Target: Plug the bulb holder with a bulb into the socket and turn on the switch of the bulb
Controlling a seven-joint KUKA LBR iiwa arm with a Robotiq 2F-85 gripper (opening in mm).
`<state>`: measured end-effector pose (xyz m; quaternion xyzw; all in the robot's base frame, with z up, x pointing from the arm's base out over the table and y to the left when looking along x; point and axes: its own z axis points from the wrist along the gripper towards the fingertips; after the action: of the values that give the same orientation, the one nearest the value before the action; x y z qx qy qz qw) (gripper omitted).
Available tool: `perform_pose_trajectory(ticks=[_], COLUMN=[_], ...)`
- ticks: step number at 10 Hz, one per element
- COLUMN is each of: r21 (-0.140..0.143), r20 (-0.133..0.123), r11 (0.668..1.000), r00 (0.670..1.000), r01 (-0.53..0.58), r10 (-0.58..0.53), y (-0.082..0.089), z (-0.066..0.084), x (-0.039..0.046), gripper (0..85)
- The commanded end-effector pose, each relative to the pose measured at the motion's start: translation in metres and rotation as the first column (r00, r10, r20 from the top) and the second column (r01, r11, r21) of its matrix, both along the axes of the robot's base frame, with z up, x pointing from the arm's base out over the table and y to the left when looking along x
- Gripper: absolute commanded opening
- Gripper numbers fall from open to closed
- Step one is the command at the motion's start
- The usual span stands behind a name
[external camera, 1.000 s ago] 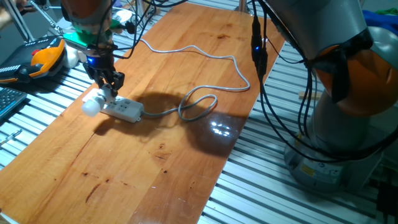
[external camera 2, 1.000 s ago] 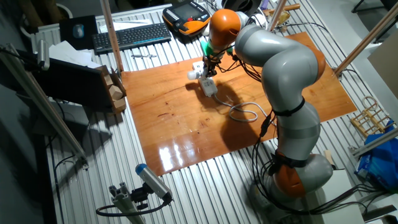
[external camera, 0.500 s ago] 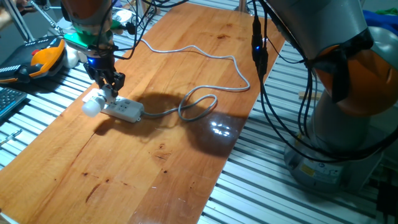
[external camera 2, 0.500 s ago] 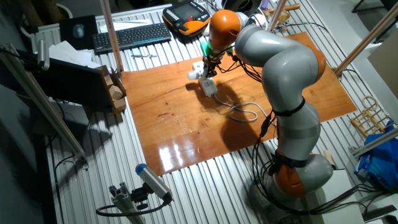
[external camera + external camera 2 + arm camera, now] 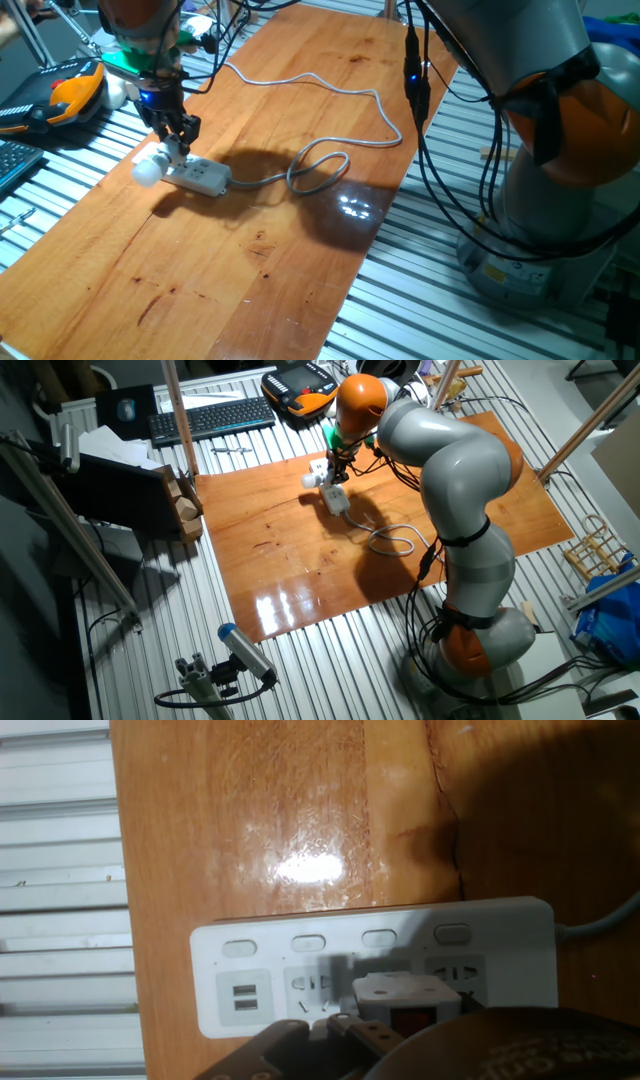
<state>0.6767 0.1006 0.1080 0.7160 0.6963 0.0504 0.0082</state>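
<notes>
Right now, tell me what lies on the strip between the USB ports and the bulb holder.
In the hand view, one free outlet lies on the socket between the USB ports and the bulb holder.

The big grey and orange arm stands at the lower right of the other fixed view. It bends up and over, and reaches to the top middle of the picture. Its wrist points down. In one fixed view the gripper is at the upper left, pointing straight down. Its dark fingers are close together. In the hand view both dark fingers and part of the gripper body show, at the bottom edge.
</notes>
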Motion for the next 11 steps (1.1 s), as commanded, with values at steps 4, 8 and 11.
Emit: perform_pose_trajectory(ticks=[4,8,11], r21=[0.001,0.008,0.012], r20=[0.001,0.002,0.005], r11=[1.000,1.000,1.000], r00=[1.000,1.000,1.000], r01=[0.000,0.000,0.000], r10=[0.000,0.000,0.000], y=[-0.0002,-0.0005,0.0000], z=[-0.0025,-0.0058,-0.0076], x=[0.0000,-0.0001,-0.0002], gripper=[0.0,0.0,0.0])
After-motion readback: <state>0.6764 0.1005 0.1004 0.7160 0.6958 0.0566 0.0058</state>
